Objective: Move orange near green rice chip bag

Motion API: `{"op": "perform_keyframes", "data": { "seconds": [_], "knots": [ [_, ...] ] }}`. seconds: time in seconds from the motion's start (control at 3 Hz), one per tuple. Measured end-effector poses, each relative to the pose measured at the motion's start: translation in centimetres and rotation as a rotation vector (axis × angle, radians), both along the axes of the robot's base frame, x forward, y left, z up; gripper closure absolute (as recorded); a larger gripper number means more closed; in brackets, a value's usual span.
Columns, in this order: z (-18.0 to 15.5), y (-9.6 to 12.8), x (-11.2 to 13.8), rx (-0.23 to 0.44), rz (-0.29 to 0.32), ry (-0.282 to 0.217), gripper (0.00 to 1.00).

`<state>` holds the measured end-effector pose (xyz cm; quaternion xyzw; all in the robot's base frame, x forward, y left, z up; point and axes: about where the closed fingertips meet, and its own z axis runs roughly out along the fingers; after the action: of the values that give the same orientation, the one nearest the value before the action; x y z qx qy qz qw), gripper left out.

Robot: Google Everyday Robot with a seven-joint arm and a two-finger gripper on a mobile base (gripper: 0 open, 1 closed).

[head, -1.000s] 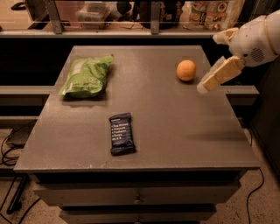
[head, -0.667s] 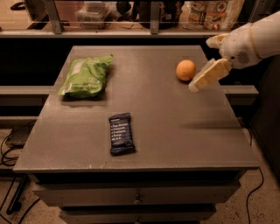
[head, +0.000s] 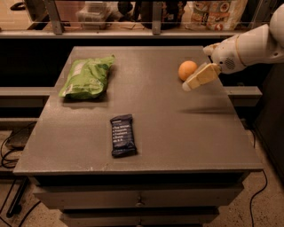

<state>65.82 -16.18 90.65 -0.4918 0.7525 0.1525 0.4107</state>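
Observation:
The orange [head: 187,70] sits on the grey table [head: 177,133] near its far right side. The green rice chip bag [head: 85,77] lies at the far left of the table, well apart from the orange. My gripper [head: 191,84] reaches in from the right on a white arm and hovers above the table, just to the right and in front of the orange, its tip next to the fruit. It holds nothing that I can see.
A flat dark blue wrapped bar [head: 122,135] lies near the table's front middle. A shelf with bags and containers [head: 213,13] runs behind the table. Cables [head: 11,146] lie on the floor at the left.
My gripper and arm have moved left toward the orange and slightly lower. The orange, bag and bar have not moved.

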Motion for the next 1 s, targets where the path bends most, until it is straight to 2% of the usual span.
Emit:
{"op": "perform_keyframes", "data": {
  "seconds": [0.67,1.0],
  "knots": [
    [-3.8,0.8,3.6,0.055,-0.025,0.057,0.00],
    [-4.5,1.4,4.8,0.086,-0.018,0.067,0.18]
  ]
}}
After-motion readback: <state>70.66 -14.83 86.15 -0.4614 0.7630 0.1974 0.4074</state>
